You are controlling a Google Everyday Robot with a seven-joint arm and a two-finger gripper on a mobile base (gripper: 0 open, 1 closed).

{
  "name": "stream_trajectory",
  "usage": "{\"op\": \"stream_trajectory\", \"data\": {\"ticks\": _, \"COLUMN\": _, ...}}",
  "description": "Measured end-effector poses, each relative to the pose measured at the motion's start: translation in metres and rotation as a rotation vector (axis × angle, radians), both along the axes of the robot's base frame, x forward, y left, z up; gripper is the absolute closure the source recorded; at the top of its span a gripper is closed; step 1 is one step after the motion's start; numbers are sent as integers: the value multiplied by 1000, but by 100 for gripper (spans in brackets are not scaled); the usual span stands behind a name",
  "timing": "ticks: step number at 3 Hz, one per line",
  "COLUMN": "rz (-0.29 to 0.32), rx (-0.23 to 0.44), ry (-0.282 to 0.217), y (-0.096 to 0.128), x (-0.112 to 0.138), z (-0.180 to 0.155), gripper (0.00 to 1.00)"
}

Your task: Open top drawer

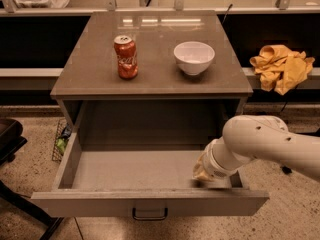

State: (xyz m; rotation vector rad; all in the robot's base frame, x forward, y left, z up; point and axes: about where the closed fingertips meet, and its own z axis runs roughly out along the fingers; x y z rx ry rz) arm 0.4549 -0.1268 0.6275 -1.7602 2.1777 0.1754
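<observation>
The top drawer (pixel 125 169) of the grey-brown cabinet stands pulled far out, with its plain grey inside showing. Its front panel (pixel 90 204) carries a small black bar handle (pixel 149 215) at centre. My gripper (pixel 202 175) is at the drawer's right front corner, just inside the front panel, at the end of the white arm (pixel 265 141) that comes in from the right. The arm's wrist hides most of the gripper.
On the cabinet top (pixel 150 79) stand a red cola can (pixel 126 57) and a white bowl (pixel 194 57). A yellow cloth (pixel 281 66) lies on a shelf at the right. A dark chair (pixel 10 139) stands at the left. The floor is speckled.
</observation>
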Motion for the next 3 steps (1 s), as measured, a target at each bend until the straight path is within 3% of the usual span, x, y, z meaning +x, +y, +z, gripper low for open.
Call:
{"op": "stream_trajectory", "data": {"ticks": 2, "rz": 2, "rx": -2, "ry": -4, "y": 0, "x": -1, "z": 2, "gripper": 13}}
{"op": "stream_trajectory", "data": {"ticks": 3, "rz": 3, "rx": -3, "ry": -6, "y": 1, "x": -1, "z": 3, "gripper": 0}}
